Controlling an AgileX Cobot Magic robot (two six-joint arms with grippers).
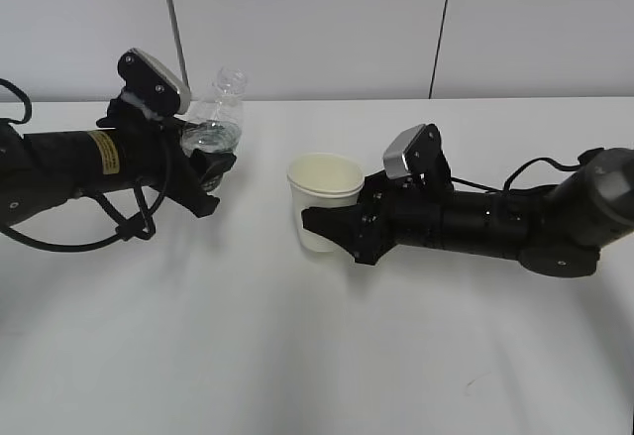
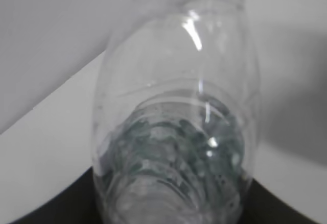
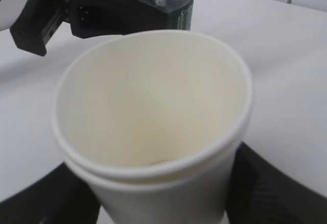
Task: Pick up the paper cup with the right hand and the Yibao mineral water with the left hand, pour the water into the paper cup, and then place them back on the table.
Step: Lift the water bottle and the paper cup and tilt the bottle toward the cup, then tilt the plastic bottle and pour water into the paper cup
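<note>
My right gripper [image 1: 332, 227] is shut on the white paper cup [image 1: 324, 201], which stands upright at mid table with its cream inside showing [image 3: 153, 106]. Black fingers [image 3: 278, 188] flank it on both sides. My left gripper [image 1: 203, 172] is shut on the Yibao mineral water [image 1: 216, 120], a clear capless bottle tilted slightly right, neck up, held left of the cup and apart from it. In the left wrist view the bottle [image 2: 176, 112] fills the frame, with water in its lower part. Its green label [image 3: 185, 9] shows beyond the cup in the right wrist view.
The white table [image 1: 317, 356] spreads in front of both arms, with a tiny dark mark [image 1: 468, 386] near the front right. A white wall with vertical seams [image 1: 441, 29] stands behind. Black cables [image 1: 89, 237] loop under the left arm.
</note>
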